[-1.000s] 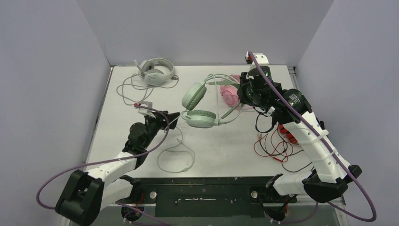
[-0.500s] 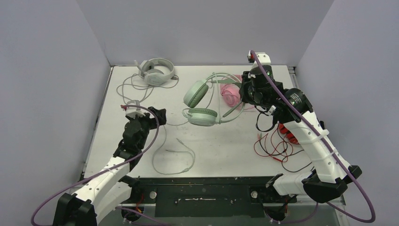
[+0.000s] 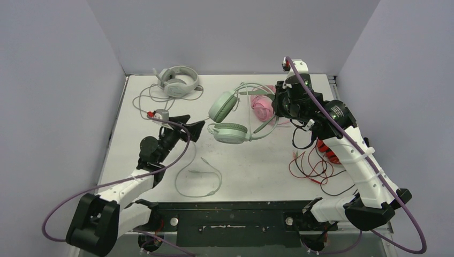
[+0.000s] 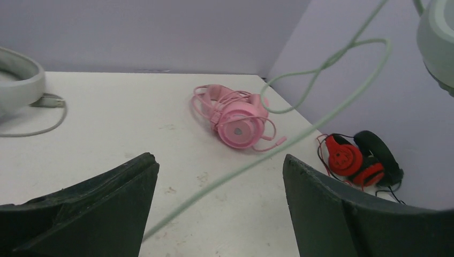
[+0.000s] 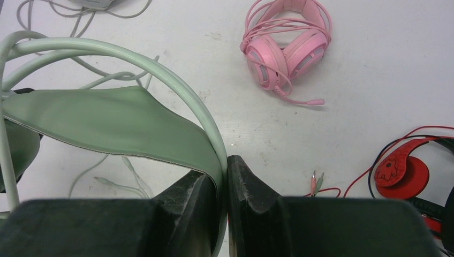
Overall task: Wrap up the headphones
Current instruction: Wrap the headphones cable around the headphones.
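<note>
Right wrist view: our right gripper (image 5: 225,176) pinches the mint headset (image 5: 107,120), lifted just left of the pink headset (image 5: 286,48) so its cable (image 4: 241,171) dangles. Our left gripper (image 4: 219,160) gapes around that cable, apparently to catch it.

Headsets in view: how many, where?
4. Grey-white headset far left; mint headset held up mid-table in the right gripper; pink headset far centre; red-black headset at the right edge. None seem hidden.

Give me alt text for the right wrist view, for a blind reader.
The right hand is shut on the headband of the mint green headset. On the white table beyond lie a pink headset, cable bundled around it, and a red headset at the right edge.
</note>
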Controlling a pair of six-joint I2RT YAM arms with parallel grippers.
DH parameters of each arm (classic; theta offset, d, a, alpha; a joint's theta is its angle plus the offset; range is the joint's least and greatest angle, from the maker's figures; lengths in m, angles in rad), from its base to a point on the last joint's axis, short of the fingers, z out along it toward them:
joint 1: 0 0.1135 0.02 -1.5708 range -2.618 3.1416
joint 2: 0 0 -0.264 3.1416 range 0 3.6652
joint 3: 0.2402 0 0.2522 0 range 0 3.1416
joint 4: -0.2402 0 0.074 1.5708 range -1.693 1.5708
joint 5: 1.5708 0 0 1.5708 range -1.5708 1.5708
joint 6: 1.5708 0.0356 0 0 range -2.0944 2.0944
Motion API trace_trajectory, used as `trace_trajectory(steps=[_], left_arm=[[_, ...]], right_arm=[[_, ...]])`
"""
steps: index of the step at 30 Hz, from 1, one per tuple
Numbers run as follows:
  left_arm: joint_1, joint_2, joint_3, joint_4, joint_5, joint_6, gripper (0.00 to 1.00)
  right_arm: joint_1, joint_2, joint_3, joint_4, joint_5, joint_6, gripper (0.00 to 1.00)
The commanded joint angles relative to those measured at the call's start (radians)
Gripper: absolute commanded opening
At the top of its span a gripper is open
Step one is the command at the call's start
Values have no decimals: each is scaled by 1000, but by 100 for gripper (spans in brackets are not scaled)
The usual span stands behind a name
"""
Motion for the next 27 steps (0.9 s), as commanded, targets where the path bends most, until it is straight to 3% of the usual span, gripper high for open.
trace_trajectory(steps=[1,4,6,9,16,22,27], left_arm=[[-7,121,23,417,258,-88,82],[-15,187,73,464,359,-138,79],[-18,195,80,469,346,-145,79],[-19,172,83,431,305,-112,79],[-52,187,158,328,402,-24,79],[-60,198,208,191,310,144,79],[-63,238,239,189,263,198,79]], right_arm=[[-11,-37,48,83,-37,32,0],[-13,-35,46,80,-47,32,0],[-13,-37,43,80,-52,32,0],[-13,-40,37,80,-51,34,0],[-15,-38,39,83,-63,33,0],[-15,-42,45,84,-79,35,0],[-15,-43,52,84,-90,36,0]])
